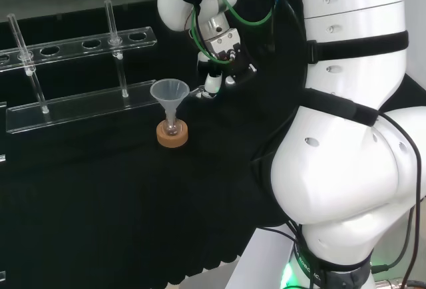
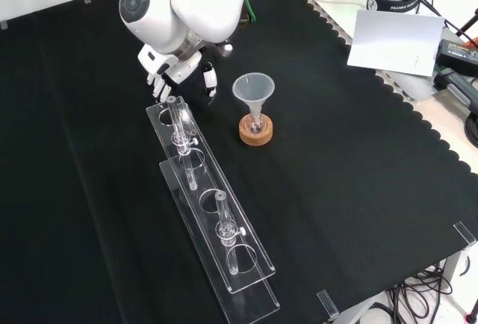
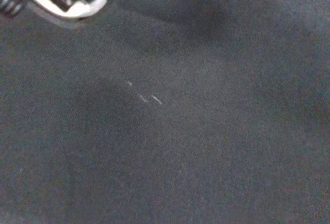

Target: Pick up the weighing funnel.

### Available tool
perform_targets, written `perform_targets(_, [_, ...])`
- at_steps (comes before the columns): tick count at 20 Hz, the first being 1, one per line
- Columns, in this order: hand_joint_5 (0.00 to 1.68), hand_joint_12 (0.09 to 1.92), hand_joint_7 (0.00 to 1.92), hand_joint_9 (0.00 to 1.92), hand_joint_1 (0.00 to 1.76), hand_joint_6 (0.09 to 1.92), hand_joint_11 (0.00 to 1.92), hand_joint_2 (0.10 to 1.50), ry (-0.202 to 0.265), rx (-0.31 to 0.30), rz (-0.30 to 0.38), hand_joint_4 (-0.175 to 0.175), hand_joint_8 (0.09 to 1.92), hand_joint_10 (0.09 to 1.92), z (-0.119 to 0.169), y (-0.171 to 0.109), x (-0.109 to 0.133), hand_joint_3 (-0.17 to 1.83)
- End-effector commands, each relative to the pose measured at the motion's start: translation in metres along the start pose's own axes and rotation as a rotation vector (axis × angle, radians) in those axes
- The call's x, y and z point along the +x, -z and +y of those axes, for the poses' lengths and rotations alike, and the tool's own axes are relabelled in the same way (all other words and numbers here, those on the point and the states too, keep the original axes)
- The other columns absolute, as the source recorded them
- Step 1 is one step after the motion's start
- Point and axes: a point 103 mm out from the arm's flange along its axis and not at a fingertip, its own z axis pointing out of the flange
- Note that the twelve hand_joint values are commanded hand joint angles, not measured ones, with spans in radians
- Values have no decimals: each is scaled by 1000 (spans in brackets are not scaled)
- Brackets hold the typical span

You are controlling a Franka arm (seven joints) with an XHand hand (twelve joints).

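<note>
Lying on the black cloth under the palm, in the wrist view, are a few faint glints that look like bits of lint. The hand [image 2: 170,69] hangs low over the surface with its fingers pointing down, relaxed and slightly apart, holding nothing that can be seen. In the front view it is left of the big funnel [image 2: 253,89], which stands upright in a cork ring [image 2: 256,131], and just past the far end of a clear tube rack [image 2: 216,223].
</note>
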Motion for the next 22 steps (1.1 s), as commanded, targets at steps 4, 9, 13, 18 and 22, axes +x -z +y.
perform_targets(4, [656, 1313, 449, 709, 889, 132, 493, 540, 6, -5, -11, -9, 660, 533, 10, -3, 4, 627])
perform_targets(9, [659, 1300, 476, 741, 888, 305, 507, 549, 16, -6, -6, 8, 635, 490, 13, -6, 6, 615])
perform_targets(13, [596, 1300, 483, 755, 888, 534, 509, 550, 22, -3, -3, 14, 634, 475, 15, -8, 9, 615])
perform_targets(18, [576, 1307, 486, 759, 887, 611, 508, 550, 30, -2, 10, 15, 638, 477, 15, -10, 4, 618])
perform_targets(22, [574, 1306, 487, 760, 886, 625, 510, 550, 23, 5, 9, 15, 640, 478, 19, -10, 11, 619])
